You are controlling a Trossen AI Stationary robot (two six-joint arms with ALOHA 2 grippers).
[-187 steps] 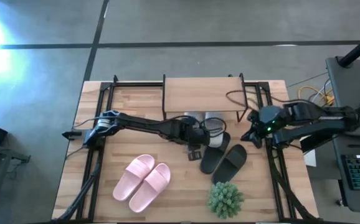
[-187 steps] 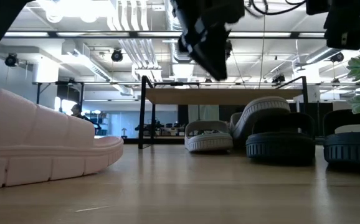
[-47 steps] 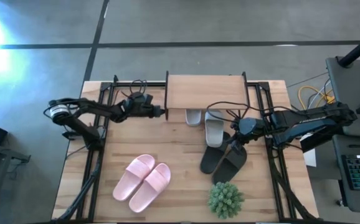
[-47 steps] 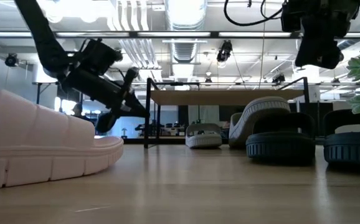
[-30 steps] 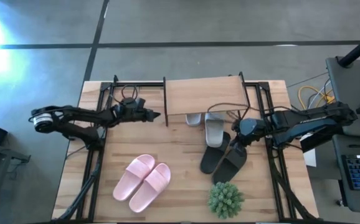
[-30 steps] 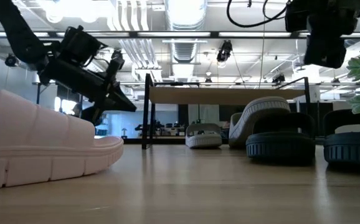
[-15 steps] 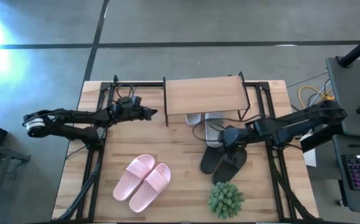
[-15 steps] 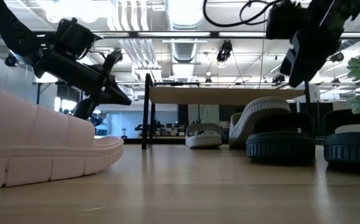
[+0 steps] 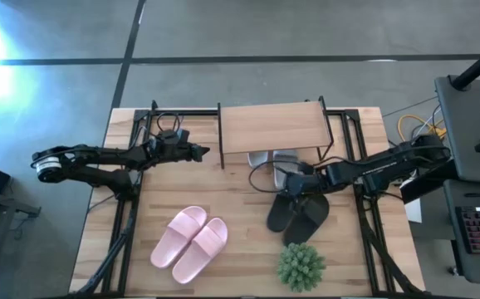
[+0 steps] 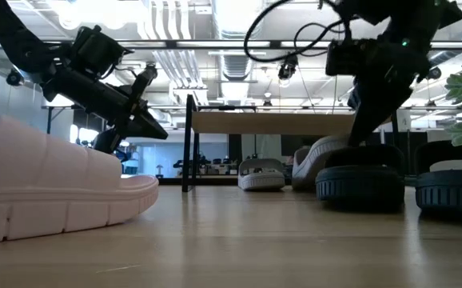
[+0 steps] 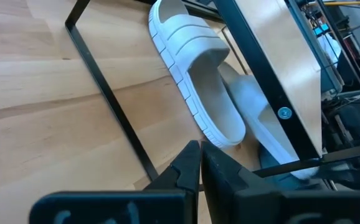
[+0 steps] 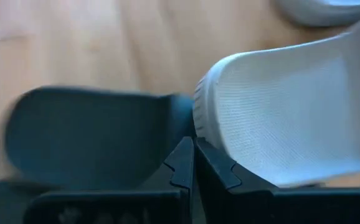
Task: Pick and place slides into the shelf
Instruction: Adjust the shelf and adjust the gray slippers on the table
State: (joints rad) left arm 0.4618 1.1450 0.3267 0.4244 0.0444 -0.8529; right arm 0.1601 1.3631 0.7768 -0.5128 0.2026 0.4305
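Greenery sits nearest: a small spiky plant [image 9: 300,266] at the table's front edge, just in front of the black slides [image 9: 298,216], which lie side by side, angled. Left of the plant the pale pink slides [image 9: 190,242] lie together, well apart from both arms; in the low view one pink slide [image 10: 51,188] fills the near left, its moulded sole ribbed and matte.

Right gripper [image 9: 291,186] comes in low from the right, fingers pressed together and holding nothing, over the spot where the black pair meets a grey-white slide [image 9: 286,172] that juts out from under the shelf [image 9: 271,127]. Its wrist camera shows what the overhead one cannot: the closed tips [image 12: 193,163] just beside that slide's finely textured pale sole edge [image 12: 279,124], with a black slide's smooth rounded end [image 12: 93,134] alongside; whether the tips touch either I cannot tell. The low view shows this grey-white slide [image 10: 319,156] tilted, leaning against a black one [image 10: 360,182].

Left gripper [image 9: 200,151], likewise closed and empty, hangs beside the shelf's left front leg. Its wrist view looks under the pale plank between thin black frame bars at the other grey-white slide [image 11: 195,84], flat on the wooden table [image 9: 223,191] with a ridged sole rim. Cables loop near the shelf's right legs.
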